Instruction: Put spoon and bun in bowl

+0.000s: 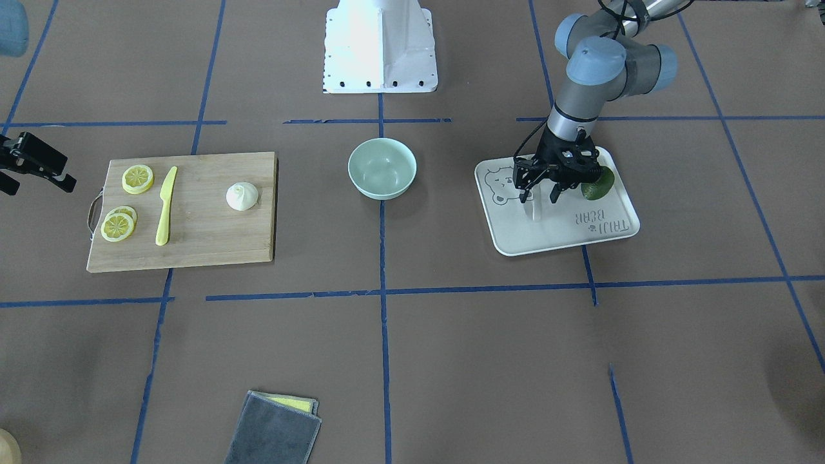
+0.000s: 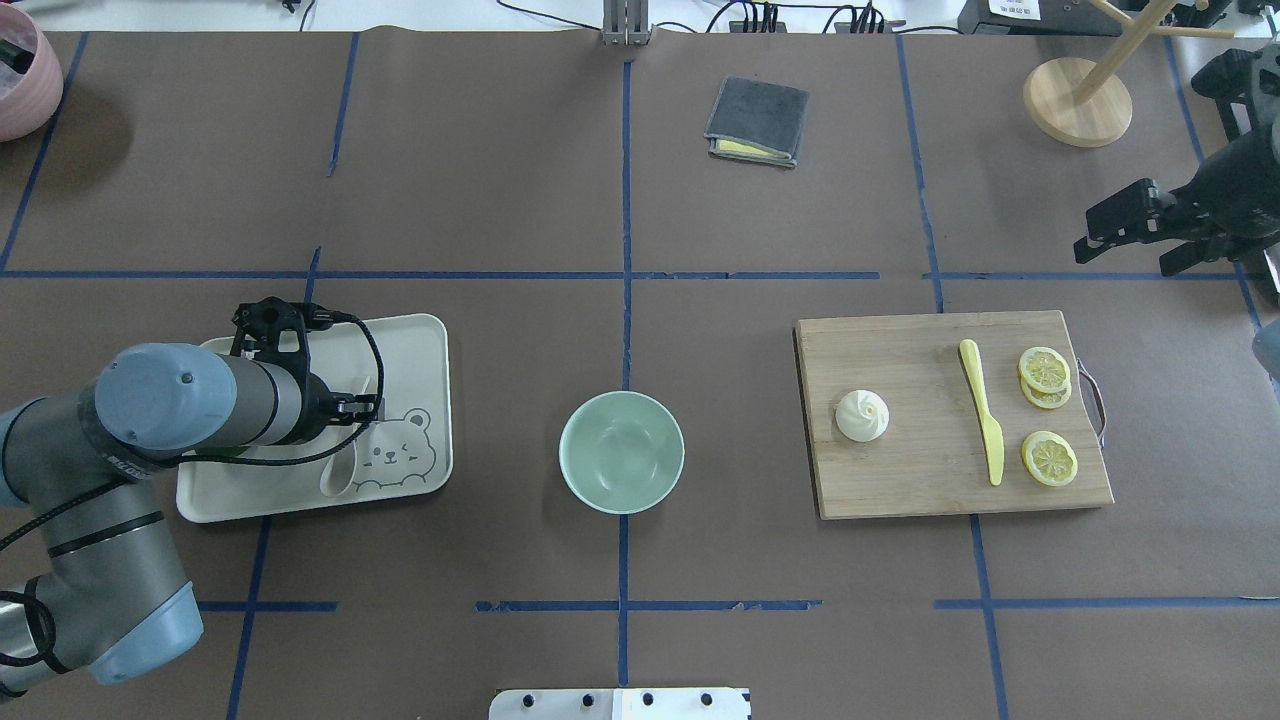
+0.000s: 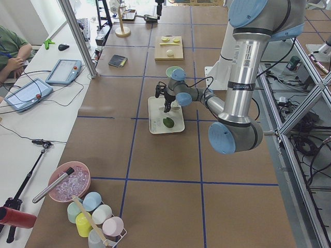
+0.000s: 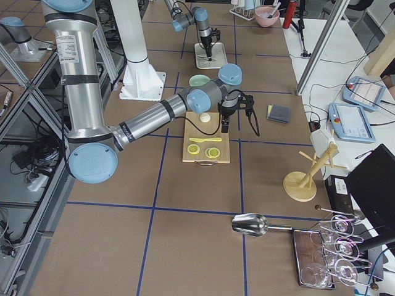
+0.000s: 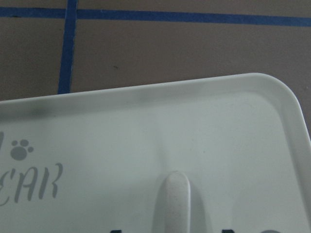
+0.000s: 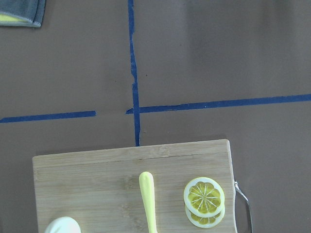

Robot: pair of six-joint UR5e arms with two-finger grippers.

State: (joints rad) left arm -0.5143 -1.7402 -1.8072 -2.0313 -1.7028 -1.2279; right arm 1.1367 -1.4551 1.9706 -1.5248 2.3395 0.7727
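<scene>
Progress report: basically nothing is in the bowl (image 1: 382,169) yet. It's sitting there bare, off to the side of my left hand (image 1: 540,196), roughly halfway between my two hands.

The spoon (image 1: 533,210) is lying flat on the white bear tray (image 1: 548,235), directly under my left hand. My fingers are spread with the handle sitting in the gap between them. From the wrist view the handle end is right below me, but I can't tell if I'm actually touching it. I'd say I'm lined up for the pinch and haven't closed on it.

The bun (image 1: 242,196) is on the wooden cutting board (image 1: 193,251), at the end farthest from my right hand (image 2: 1135,240). The yellow knife (image 1: 165,205) and the lemon slices (image 1: 138,178) lie between it and that hand. My right hand is moving just off the board's far corner, looks spread, holding nothing.

So my read is zero of two done. What's left: grab the spoon, carry it to the bowl and drop it in, then do the whole bun trip.
</scene>
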